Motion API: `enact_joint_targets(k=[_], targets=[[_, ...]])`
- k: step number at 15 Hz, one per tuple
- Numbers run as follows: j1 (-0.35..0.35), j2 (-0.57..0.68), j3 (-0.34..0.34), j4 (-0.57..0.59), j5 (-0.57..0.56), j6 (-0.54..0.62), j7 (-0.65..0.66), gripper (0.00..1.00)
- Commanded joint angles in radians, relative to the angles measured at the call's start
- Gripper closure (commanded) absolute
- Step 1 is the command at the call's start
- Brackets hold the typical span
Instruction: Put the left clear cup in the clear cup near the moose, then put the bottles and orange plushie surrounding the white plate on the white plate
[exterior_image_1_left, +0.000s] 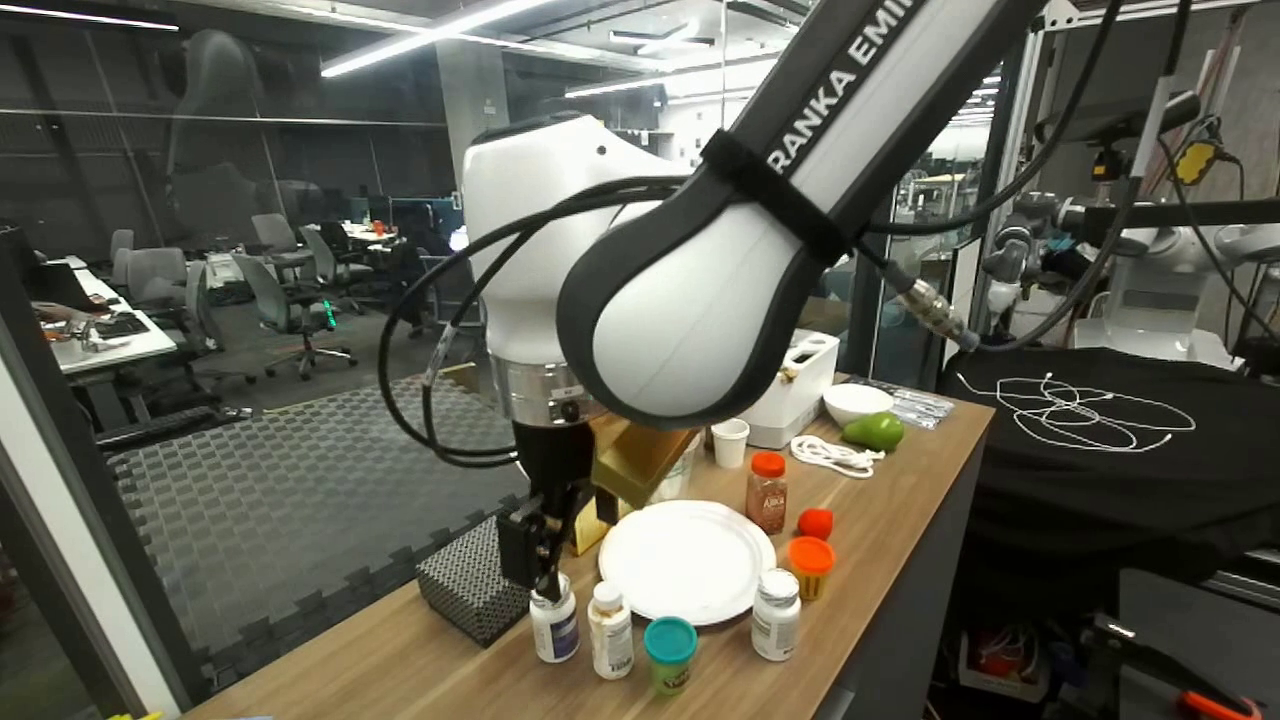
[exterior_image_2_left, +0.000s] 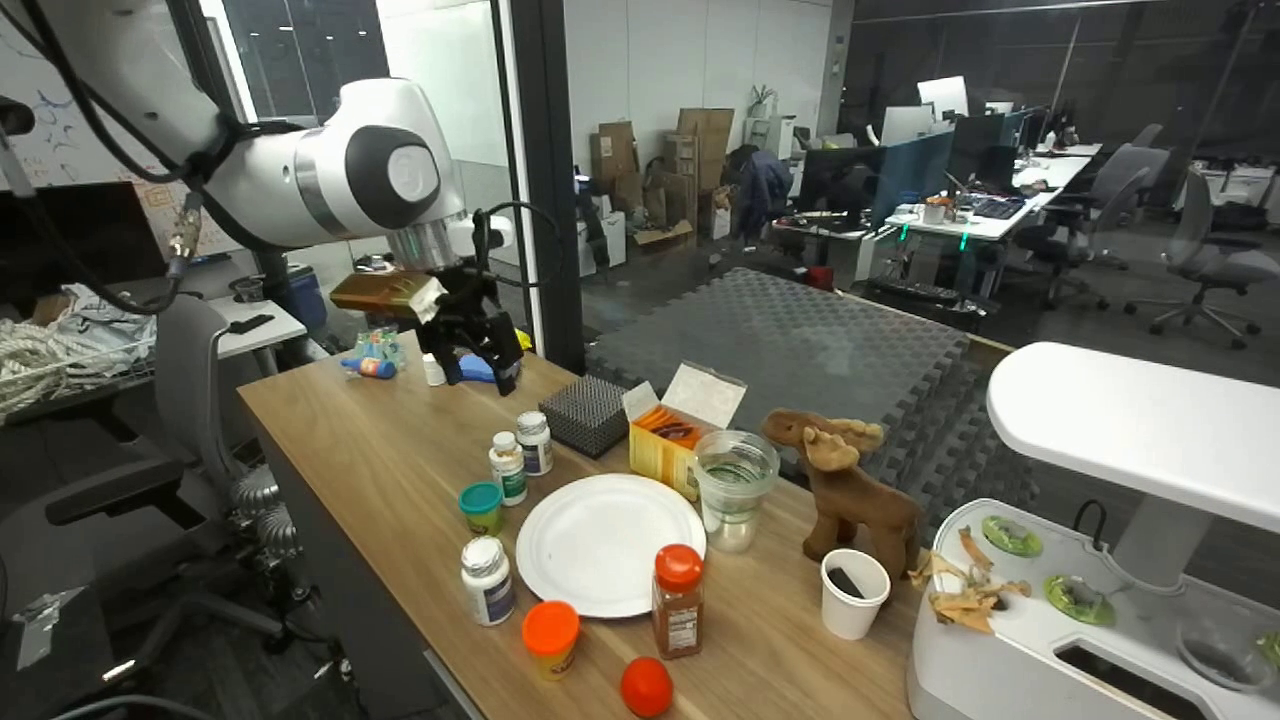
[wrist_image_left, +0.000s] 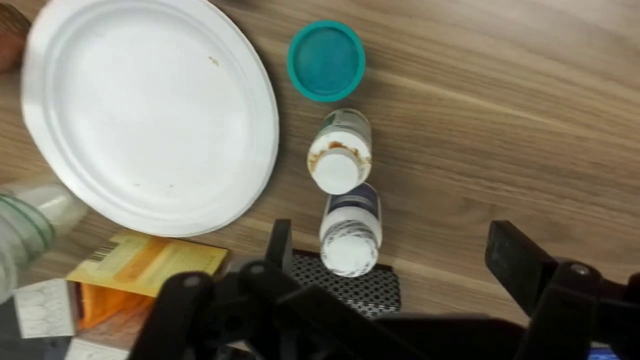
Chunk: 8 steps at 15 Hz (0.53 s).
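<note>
Though one bottle (exterior_image_1_left: 556, 630) partly hidden in an exterior view, fingers (wrist_image_left: 516, 265) wide apart, empty.

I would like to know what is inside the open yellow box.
In an exterior view, the yellow box shows orange contents, apparently packets, through its open top. Whatever lies beneath them is covered, so I cannot tell.

In an exterior view, the round white plate (exterior_image_2_left: 600, 545) lies right of the teal-lidded cylindrical plastic tub (exterior_image_2_left: 482, 510) and left of the brown four-legged plush moose (exterior_image_2_left: 858, 498).
</note>
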Motion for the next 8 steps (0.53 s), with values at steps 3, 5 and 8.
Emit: enact_joint_targets(k=[3, 5, 8], targets=[[-0.032, 0.157, 0.057, 0.128, 0.122, 0.049, -0.303, 0.0], [-0.018, 0.195, 0.036, 0.178, 0.115, 0.022, -0.326, 0.0], [-0.003, 0.231, 0.005, 0.234, 0.098, 0.002, -0.326, 0.0]])
